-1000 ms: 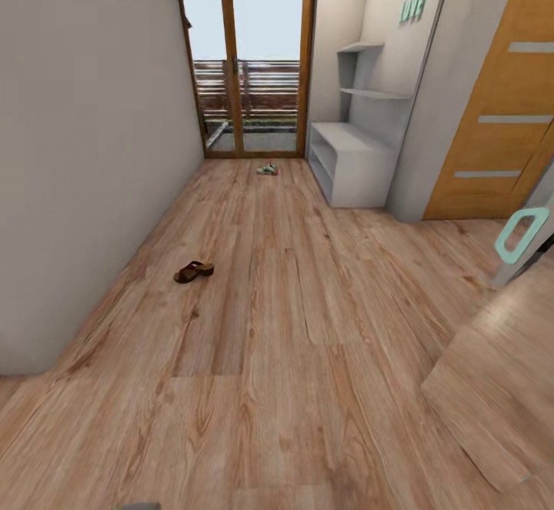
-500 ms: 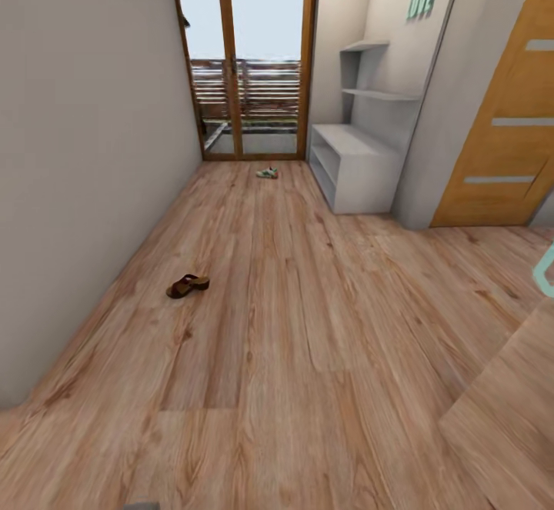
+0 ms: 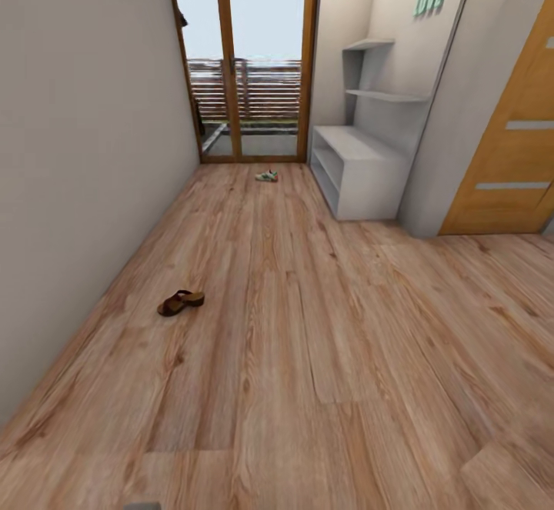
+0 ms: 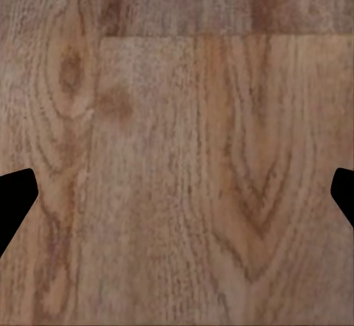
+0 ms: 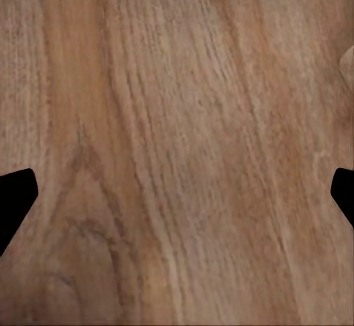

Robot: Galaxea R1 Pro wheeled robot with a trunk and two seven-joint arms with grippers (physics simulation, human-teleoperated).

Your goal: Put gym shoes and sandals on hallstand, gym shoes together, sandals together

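One brown sandal (image 3: 181, 302) lies on the corridor floor (image 3: 308, 325) near the left wall. A white gym shoe (image 3: 267, 176) with green trim rests far off by the glass door. The pale-grey hallstand (image 3: 358, 170) stands against the right wall, its shelf slots open toward the corridor. My left gripper (image 4: 177, 197) hangs open over bare planks, black fingertips (image 4: 15, 197) wide apart. My right gripper (image 5: 177, 197) is likewise open above wood grain, fingertips (image 5: 15, 197) far apart, nothing between them.
A glass door with wooden frame (image 3: 246, 56) closes the corridor's far end. Stepped wall shelves (image 3: 377, 71) rise above the hallstand. An orange wooden door (image 3: 512, 156) is at the right. The grey wall (image 3: 77, 148) runs along the left.
The whole view has shifted: the camera moved forward and turned, so the sandal sits lower and the pale object with a teal handle at the right has left the picture.
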